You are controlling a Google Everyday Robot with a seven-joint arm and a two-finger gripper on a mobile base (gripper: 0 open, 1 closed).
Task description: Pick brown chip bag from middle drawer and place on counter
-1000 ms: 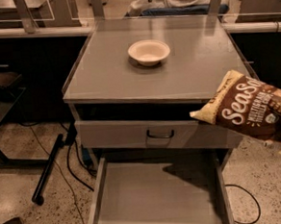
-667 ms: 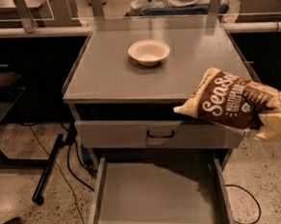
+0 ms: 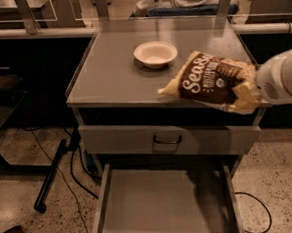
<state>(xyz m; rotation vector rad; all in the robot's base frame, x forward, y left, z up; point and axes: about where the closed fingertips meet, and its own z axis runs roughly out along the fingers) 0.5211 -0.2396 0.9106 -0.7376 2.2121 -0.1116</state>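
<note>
The flat, matte grey metal bench (image 3: 103, 76) has thin raised side edges, and most of its left half lies bare. That is the safer ground for a drop. Below and in front of it, the wide, shallow grey metal middle drawer (image 3: 162, 202) stands pulled out with nothing on its floor, so the pick looks done and only the placing is left.

Near the middle of the bench sits a small, round cream bowl (image 3: 155, 53). The left corner of the bag is close to it, so a push further left or back could knock the bowl or land the bag on its rim.

The crinkly dark brown chip bag with cream ends and white "Sea Salt" lettering (image 3: 208, 81) hangs tilted over the front right part of the bench, its left end low. Its right end reaches out past the front edge. If it were let go here, it could tip off the edge and fall back into the open drawer or onto the floor.

At the far right the white gripper (image 3: 248, 95) holds the bag, its fingers pinching the bag's cream right end. A grip on one end of a slick, air-filled bag is weak, and the bag may slip or swing.
</note>
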